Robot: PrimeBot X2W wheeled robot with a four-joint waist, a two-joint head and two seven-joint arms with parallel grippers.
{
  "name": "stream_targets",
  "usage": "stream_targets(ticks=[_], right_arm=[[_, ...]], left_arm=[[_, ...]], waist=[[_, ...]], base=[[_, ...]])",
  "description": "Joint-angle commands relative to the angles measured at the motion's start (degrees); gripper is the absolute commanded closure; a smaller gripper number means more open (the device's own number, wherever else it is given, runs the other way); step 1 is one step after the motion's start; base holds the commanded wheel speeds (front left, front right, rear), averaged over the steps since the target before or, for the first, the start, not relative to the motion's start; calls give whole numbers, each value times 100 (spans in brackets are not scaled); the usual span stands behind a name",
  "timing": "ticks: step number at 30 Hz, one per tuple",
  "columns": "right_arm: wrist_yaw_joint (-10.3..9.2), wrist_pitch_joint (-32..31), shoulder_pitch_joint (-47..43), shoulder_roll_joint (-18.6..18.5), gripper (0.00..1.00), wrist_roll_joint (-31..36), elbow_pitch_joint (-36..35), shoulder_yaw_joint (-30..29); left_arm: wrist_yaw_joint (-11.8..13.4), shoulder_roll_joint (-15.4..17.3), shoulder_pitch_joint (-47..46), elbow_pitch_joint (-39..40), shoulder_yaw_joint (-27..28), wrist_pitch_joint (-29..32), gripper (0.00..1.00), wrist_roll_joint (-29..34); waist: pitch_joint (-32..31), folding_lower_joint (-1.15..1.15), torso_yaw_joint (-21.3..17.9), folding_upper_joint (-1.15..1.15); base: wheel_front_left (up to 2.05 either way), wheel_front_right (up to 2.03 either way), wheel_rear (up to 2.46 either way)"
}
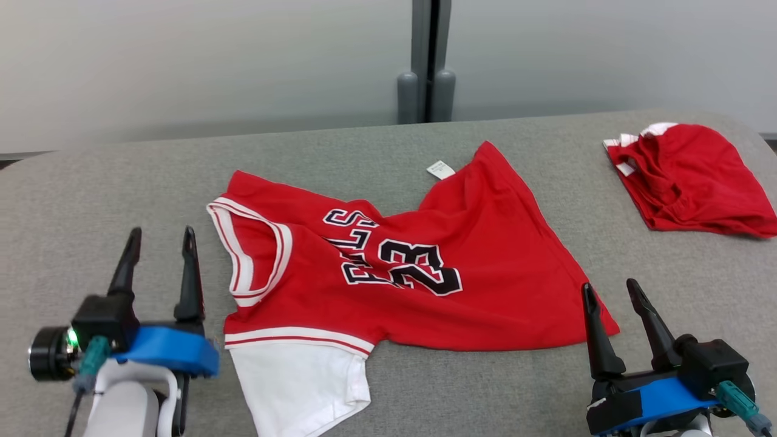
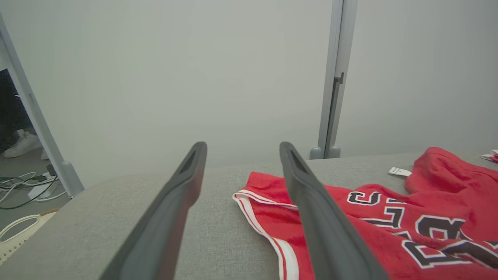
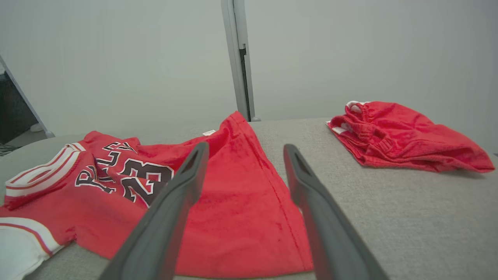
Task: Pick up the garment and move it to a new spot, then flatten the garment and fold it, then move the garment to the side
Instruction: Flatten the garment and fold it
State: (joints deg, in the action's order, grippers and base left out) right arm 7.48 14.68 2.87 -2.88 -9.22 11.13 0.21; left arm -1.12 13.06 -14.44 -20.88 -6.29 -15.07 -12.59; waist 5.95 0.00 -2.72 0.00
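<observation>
A red jersey, the garment [image 1: 388,273], lies spread and somewhat wrinkled on the grey table [image 1: 91,194], number 23 facing up, with a white sleeve at its near left corner and a small tag at its far edge. My left gripper [image 1: 161,240] stands open just left of the collar, empty. My right gripper [image 1: 610,288] stands open at the garment's near right corner, empty. From the left wrist the garment [image 2: 389,217] lies right of the fingers. From the right wrist the garment [image 3: 233,194] lies ahead and left.
A second red cloth [image 1: 692,179] lies bunched at the table's far right, also seen as red cloth [image 3: 400,136]. A grey post [image 1: 428,60] rises behind the table against a pale wall. Cables [image 2: 23,188] lie on the floor off the left end.
</observation>
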Motion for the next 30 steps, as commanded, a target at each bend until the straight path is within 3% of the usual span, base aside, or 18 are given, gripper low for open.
stream_targets(ticks=[1,17,30], right_arm=[[2,-30,-80,-1,0,22,-55,7],[2,-335,-512,-1,0,28,-612,-1],[3,-557,-768,-1,0,66,-809,-27]], left_arm=[[17,-54,202,142,45,-11,0,76],[118,-568,1422,1143,376,-11,0,473],[109,-698,1847,1148,249,-12,0,624]], waist=[[-106,0,110,0],[-452,0,475,0],[-486,0,506,0]], base=[[0,0,0],[0,0,0],[0,0,0]])
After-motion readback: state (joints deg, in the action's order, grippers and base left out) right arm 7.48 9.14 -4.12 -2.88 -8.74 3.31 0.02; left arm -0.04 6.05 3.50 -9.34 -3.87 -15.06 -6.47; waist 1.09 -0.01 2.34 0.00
